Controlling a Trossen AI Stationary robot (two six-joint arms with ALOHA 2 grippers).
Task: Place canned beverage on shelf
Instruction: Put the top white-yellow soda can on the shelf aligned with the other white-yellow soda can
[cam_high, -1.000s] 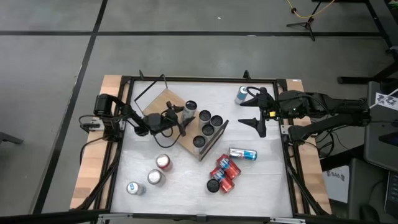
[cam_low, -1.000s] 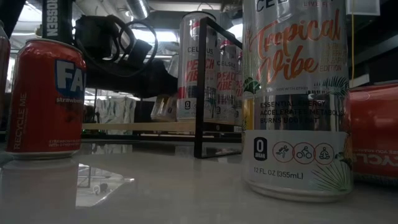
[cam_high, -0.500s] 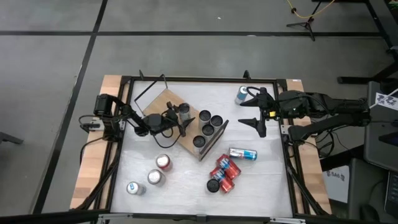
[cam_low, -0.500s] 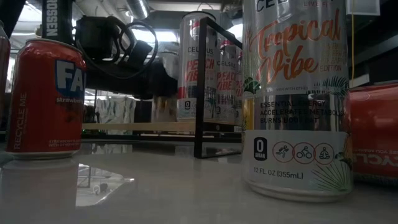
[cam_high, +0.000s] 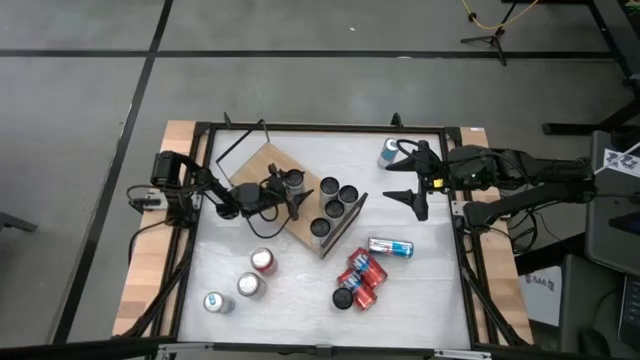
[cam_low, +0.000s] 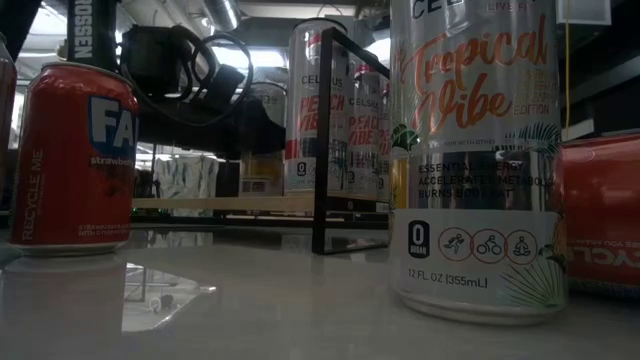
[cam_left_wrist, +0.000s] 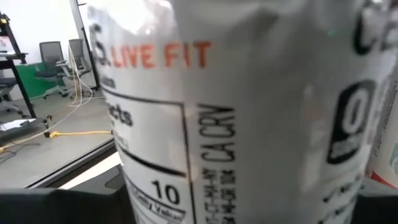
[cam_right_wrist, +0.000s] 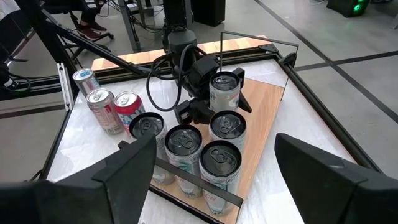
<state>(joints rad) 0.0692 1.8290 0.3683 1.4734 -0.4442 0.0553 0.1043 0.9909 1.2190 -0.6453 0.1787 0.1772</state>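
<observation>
A silver canned beverage stands upright on the light-wood shelf board, on its left half. My left gripper reaches in level from the table's left and is part open around it. The can fills the left wrist view. It also shows in the right wrist view and the low view. Several more cans stand in a cluster on the board's right end. My right gripper hangs open above the table's far right, holding nothing. My left gripper has the can's side wall between its two fingers, one on each side. The fingers come in level from the table's left. The can stands upright with its base on the shelf board.
A blue can stands at the far right and a blue-and-white can lies on its side. Red cans cluster near the front. Three cans stand at the near left. The shelf's black wire frame rises behind the board.
The can between my left gripper's fingers has gone from leaning to upright. Its top has swung back toward the gripper, and it now stands on the shelf board. Both arms have kept still.
</observation>
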